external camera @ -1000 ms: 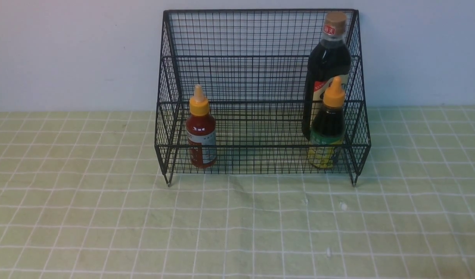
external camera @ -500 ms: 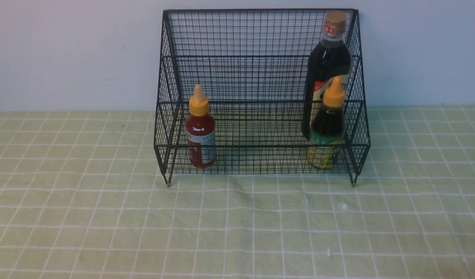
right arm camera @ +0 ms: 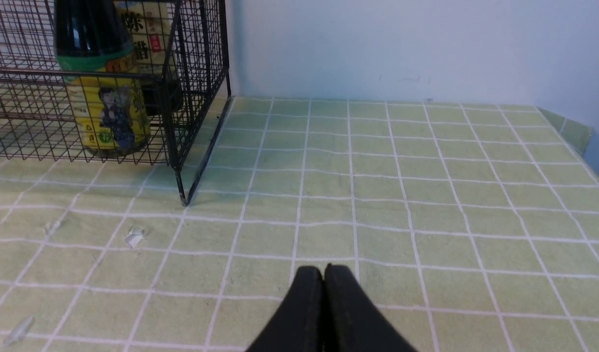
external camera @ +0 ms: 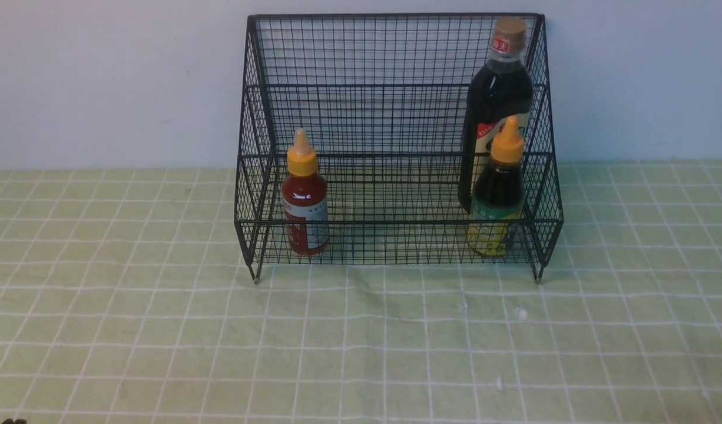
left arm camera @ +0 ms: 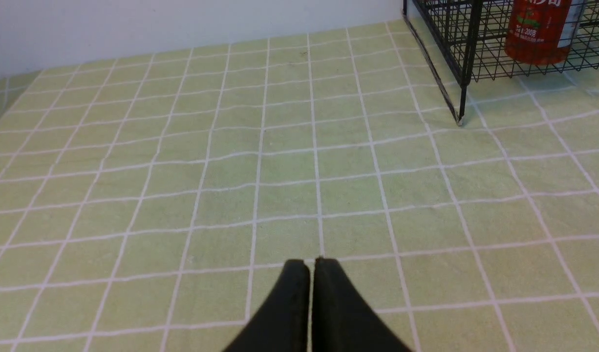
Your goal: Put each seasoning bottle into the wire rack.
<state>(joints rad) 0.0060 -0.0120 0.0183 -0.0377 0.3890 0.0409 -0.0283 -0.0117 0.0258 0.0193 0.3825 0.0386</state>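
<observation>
Wire rack (external camera: pixel 396 141) sits ahead of both tools and already has all three bottles upright inside, so you've probably got nothing left to grab. The tall dark bottle (external camera: pixel 495 112) stands at the back, nearer your right tool (right arm camera: pixel 324 270); the small orange-capped bottle (external camera: pixel 497 191) is right in front, hiding its base. The red-brown bottle (external camera: pixel 305 197) is nearer your left tool (left arm camera: pixel 311 264). Both tools are pinched closed and empty, low over the table (external camera: pixel 161 330).
</observation>
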